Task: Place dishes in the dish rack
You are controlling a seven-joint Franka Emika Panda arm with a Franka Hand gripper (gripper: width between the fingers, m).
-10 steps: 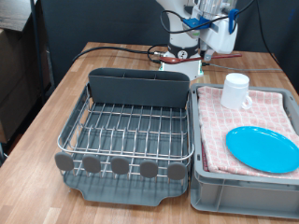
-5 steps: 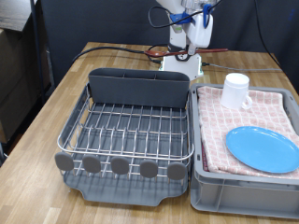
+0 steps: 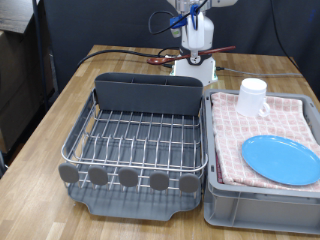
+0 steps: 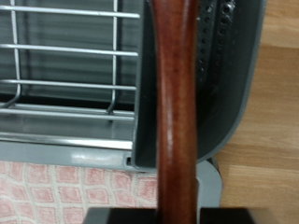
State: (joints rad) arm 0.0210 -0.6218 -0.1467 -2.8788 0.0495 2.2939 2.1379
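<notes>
My gripper [image 3: 196, 44] hangs above the far edge of the dish rack [image 3: 140, 140], behind its dark grey utensil caddy [image 3: 148, 93]. It is shut on the reddish-brown wooden spoon [image 3: 224, 49], which lies roughly level across the fingers. In the wrist view the spoon handle [image 4: 176, 112] runs down the middle of the picture, over the caddy [image 4: 224, 84], beside the rack wires [image 4: 65, 56]. The white cup [image 3: 252, 96] and the light-blue plate [image 3: 280, 158] rest on the pink checked cloth in the grey bin [image 3: 260, 205]. The rack holds no dishes.
The grey bin stands against the rack on the exterior view's right. Black and grey cables [image 3: 125, 52] lie on the wooden table [image 3: 60, 110] behind the rack, next to the white robot base [image 3: 198, 70]. A dark cabinet [image 3: 20, 70] stands at the exterior view's left.
My gripper has moved to the exterior view's left with the spoon, from above the bin's far corner to behind the caddy. The cup and plate have not moved.
</notes>
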